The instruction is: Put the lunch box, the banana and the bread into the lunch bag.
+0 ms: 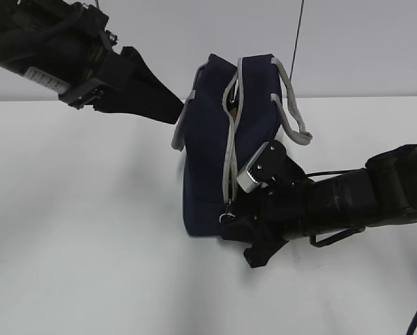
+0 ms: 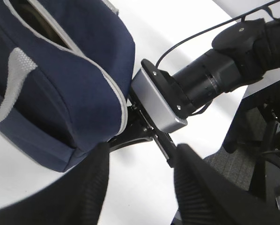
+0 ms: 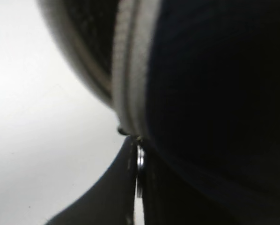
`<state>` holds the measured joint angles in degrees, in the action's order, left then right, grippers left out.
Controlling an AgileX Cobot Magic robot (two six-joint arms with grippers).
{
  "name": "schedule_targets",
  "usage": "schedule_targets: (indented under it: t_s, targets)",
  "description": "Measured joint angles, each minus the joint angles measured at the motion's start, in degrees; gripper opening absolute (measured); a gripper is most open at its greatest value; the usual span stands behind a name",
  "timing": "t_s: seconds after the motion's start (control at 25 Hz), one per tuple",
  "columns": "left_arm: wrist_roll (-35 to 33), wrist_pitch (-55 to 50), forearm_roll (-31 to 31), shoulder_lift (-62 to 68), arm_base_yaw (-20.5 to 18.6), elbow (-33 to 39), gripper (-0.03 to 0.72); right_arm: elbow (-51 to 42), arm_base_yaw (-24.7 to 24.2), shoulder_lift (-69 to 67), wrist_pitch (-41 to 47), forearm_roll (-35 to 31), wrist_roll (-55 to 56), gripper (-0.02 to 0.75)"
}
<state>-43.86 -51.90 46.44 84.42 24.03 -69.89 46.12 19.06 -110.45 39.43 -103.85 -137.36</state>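
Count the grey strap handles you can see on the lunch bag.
2. One handle loops off the right of the lunch bag's top; the other hangs down its left side, near the left claw. None seems hidden.

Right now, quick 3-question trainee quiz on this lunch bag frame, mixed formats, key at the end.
1. True or false: the lunch bag stands on the white table with a grey strap handle hanging off its right side.
2. Multiple choice: where is the right gripper working? A) at the handle on top B) at the ring pull at the low end of the grey zipper C) apart from the bag
3. Fill in: the left gripper has its fingers spread ____, holding nothing.

Key: 1 true; 2 B; 3 open
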Motion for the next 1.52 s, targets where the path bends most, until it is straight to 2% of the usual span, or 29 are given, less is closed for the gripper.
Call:
schedule_targets:
  t_s: [0.16,0.28,0.52,0.88,1.2,1.52]
  targets:
    - [0.0,-0.29,0.0,0.0,0.0,0.0,0.328,0.0,0.0,2.83,-4.37,0.11,2.15,-0.016]
    - [0.0,-0.3,0.0,0.0,0.0,0.0,0.329,0.0,0.0,4.11,-6.09,2.86,5.73,-0.016]
    - [0.0,-0.35,0.0,0.0,0.0,0.0,0.329,0.0,0.0,4.48,-6.21,14.08,17.89,-0.016]
    - [0.0,-0.35,0.0,0.0,0.0,0.0,0.327,0.0,0.0,10.49,-2.79,25.19,30.59,-0.016]
    - [0.0,-0.35,0.0,0.0,0.0,0.0,0.326,0.0,0.0,16.37,-2.23,27.7,35.86,-0.016]
    - [0.0,-0.35,0.0,0.0,0.0,0.0,0.323,1.28,0.0,19.72,-2.23,33.1,41.01,-0.016]
